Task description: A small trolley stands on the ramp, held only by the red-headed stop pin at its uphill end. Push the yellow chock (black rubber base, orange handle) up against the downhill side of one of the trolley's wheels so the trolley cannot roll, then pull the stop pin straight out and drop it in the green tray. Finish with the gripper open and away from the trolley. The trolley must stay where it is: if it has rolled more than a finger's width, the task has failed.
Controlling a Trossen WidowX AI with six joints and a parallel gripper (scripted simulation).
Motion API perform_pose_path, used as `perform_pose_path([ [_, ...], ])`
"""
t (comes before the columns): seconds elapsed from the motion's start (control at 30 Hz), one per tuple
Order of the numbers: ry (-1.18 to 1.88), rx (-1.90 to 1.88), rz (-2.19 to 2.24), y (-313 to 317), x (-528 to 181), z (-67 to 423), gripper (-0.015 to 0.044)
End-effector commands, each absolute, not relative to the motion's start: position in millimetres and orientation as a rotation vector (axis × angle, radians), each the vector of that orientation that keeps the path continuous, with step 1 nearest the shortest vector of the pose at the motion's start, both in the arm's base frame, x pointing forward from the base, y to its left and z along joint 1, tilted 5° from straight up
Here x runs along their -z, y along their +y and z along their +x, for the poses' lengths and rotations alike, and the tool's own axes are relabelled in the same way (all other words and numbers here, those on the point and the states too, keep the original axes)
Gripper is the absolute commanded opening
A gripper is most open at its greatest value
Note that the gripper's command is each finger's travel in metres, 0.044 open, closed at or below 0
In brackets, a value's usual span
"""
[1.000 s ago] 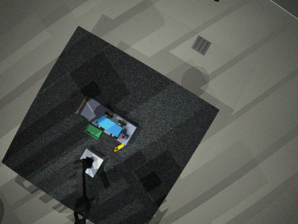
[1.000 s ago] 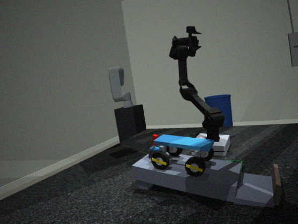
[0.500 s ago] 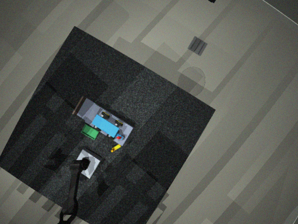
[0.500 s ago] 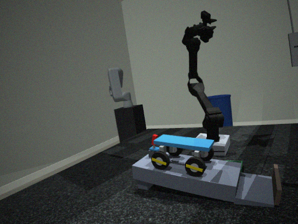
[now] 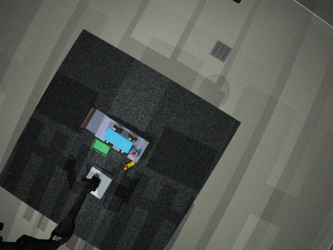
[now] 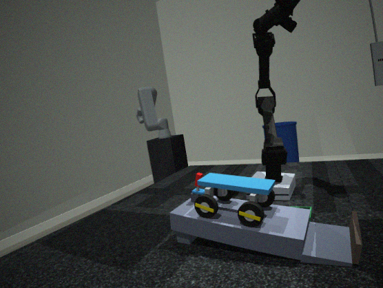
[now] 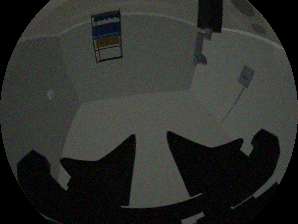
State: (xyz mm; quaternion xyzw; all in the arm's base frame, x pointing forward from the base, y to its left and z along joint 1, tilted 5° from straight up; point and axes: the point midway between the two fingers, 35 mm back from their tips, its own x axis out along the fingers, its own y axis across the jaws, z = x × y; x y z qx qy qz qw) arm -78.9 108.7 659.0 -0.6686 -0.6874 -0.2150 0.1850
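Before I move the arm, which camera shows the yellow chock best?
The top view: the chock lies on the dark floor just off the ramp's end nearest the red pin, orange handle toward the arm's base. The exterior view hides it behind the ramp. The wrist view doesn't show the chock.

Exterior view: black arm's upper end and pincer cut off by top edge. Green tray (image 6: 305, 207) mostly hidden behind grey ramp (image 6: 241, 231); yellow chock hidden.

blue barrel (image 6: 288, 139), black pedestal (image 6: 167, 155), perhaps grey arm (image 6: 149, 111).
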Motion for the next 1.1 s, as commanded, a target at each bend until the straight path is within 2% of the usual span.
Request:
perform_pose_path([
  [0.0,-1.721,0.427,-1.923,119,-655,-5,0.0190],
  [0.3,-1.254,0.132,-1.950,112,-618,135,0.0190],
  [0.6,-0.711,-0.100,-1.922,65,-541,252,0.0190],
  [0.83,-0.282,-0.236,-1.840,8,-461,311,0.0190],
  [1.07,0.151,-0.360,-1.689,-55,-367,335,0.0190],
])
